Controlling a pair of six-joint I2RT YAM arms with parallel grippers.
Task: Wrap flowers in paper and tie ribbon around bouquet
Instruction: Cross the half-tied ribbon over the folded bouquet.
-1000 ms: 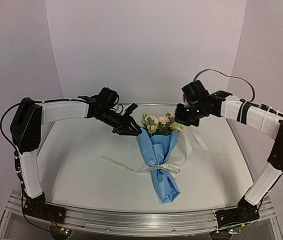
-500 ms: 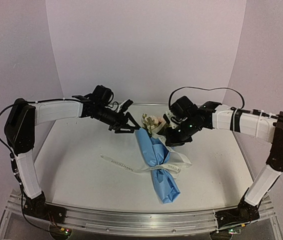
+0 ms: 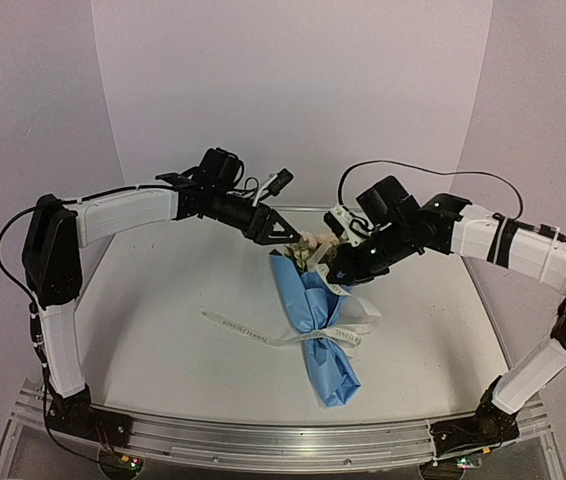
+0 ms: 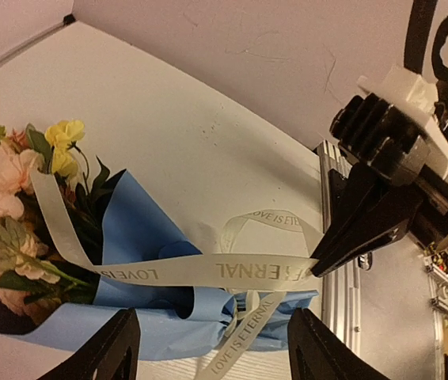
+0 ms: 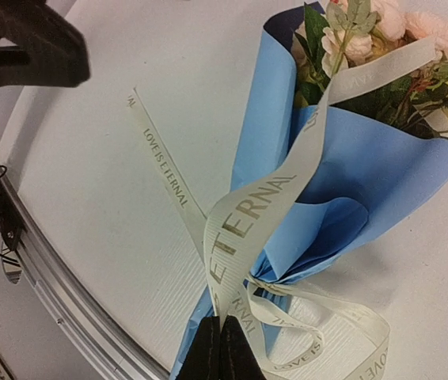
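Left arm (image 3: pixel 123 213) and right arm (image 3: pixel 511 243) alike: white-jacketed links, boxy black joints, thin black cables (image 3: pixel 418 168) looping loose, black wedge-fingered left pincer (image 3: pixel 285 233) and right pincer (image 3: pixel 338 272), tiny green lights at bases.

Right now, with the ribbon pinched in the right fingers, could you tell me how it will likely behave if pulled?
The ribbon is probably floppy: it twists and loops between the right fingers and the flowers. It looks light, so its loose tail should trail along. A hard pull may drag the paper bundle too.
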